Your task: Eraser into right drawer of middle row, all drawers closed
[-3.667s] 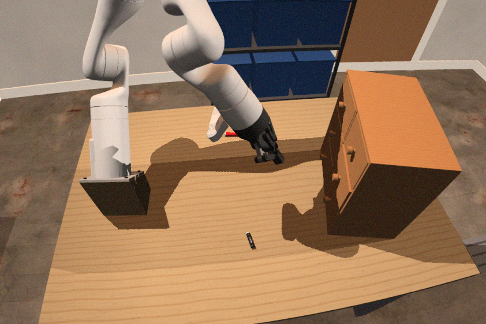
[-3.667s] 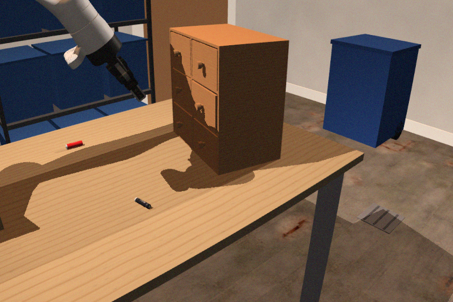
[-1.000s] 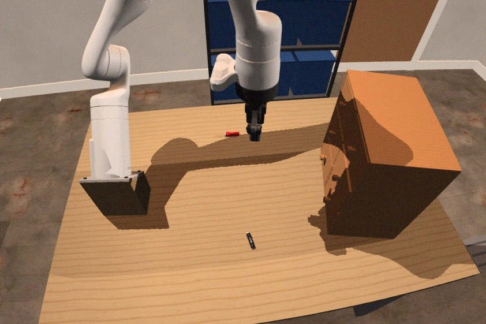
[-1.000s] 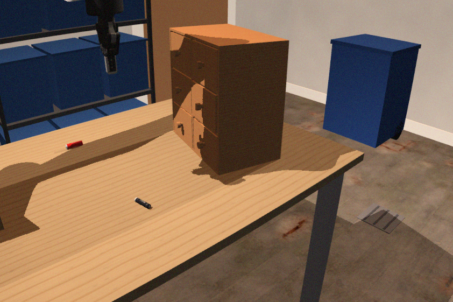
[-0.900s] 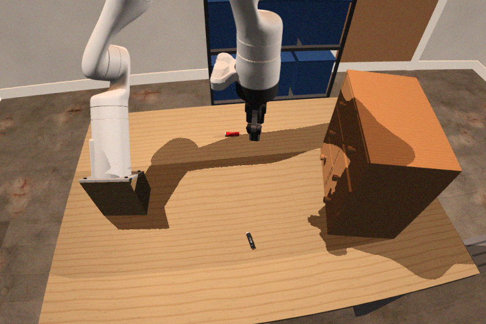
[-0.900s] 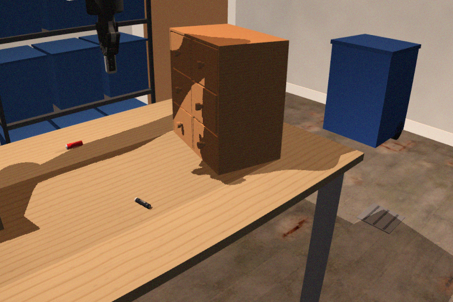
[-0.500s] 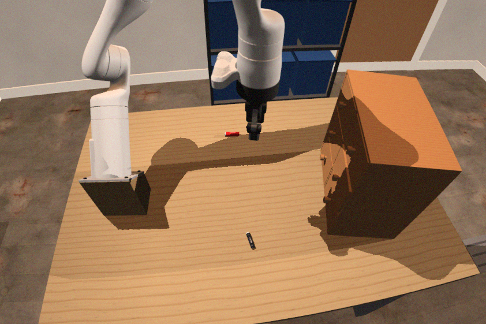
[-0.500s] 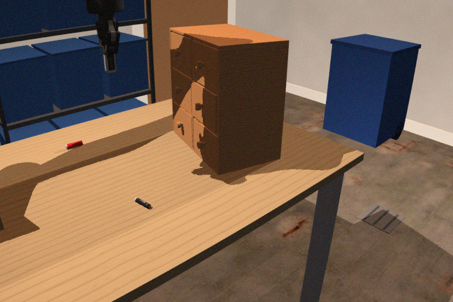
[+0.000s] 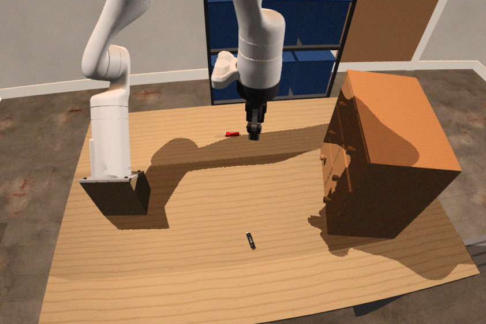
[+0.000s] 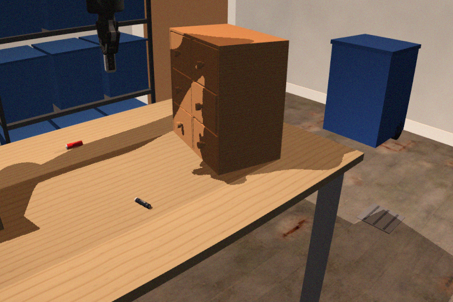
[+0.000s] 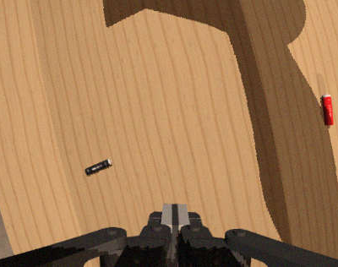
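The small wooden chest (image 9: 384, 151) stands at the right of the table, its drawer fronts facing the table's middle. All of its drawers look pushed in. It also shows in the exterior view (image 10: 223, 93), where the middle row's right drawer (image 10: 200, 102) is the nearer one. A small red piece with a pale end (image 9: 231, 133) (image 10: 73, 144) (image 11: 328, 110) lies at the far side of the table. A small black cylinder (image 9: 250, 240) (image 10: 142, 203) (image 11: 98, 167) lies near the front. My gripper (image 9: 254, 136) (image 10: 110, 68) (image 11: 174, 220) is shut and empty. It hangs high above the table, pointing down.
The robot's base (image 9: 113, 190) stands at the table's left. Blue shelving (image 9: 282, 25) and a brown panel stand behind the table. A blue bin (image 10: 369, 86) stands on the floor beyond the chest.
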Motion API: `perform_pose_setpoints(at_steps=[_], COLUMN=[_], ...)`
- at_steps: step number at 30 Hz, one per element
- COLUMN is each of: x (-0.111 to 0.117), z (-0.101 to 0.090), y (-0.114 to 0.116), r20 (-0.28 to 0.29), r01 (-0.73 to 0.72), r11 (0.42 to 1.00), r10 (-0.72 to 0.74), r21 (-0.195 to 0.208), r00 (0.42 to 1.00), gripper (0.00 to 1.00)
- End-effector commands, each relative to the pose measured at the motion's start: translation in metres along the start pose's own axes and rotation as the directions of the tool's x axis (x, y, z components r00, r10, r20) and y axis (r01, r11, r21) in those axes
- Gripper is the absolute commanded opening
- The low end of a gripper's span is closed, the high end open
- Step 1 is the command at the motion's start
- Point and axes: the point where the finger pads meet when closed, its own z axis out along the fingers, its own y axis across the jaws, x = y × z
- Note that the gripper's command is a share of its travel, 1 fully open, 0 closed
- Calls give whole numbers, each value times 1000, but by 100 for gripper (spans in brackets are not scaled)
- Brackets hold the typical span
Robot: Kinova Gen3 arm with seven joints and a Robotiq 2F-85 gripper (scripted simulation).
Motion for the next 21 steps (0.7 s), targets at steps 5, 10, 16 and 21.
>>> perform_pose_setpoints(at_steps=[5, 10, 16, 21], x=[0, 0, 0, 0], z=[-1, -1, -1, -1], y=[0, 0, 0, 0], r20=[2, 2, 2, 2], r01=[0, 0, 0, 0], r11=[1000, 1000, 1000, 1000], r10=[0, 0, 0, 0], r21=[1, 1, 1, 1], r00=[1000, 1000, 1000, 1000], gripper=[0, 0, 0, 100])
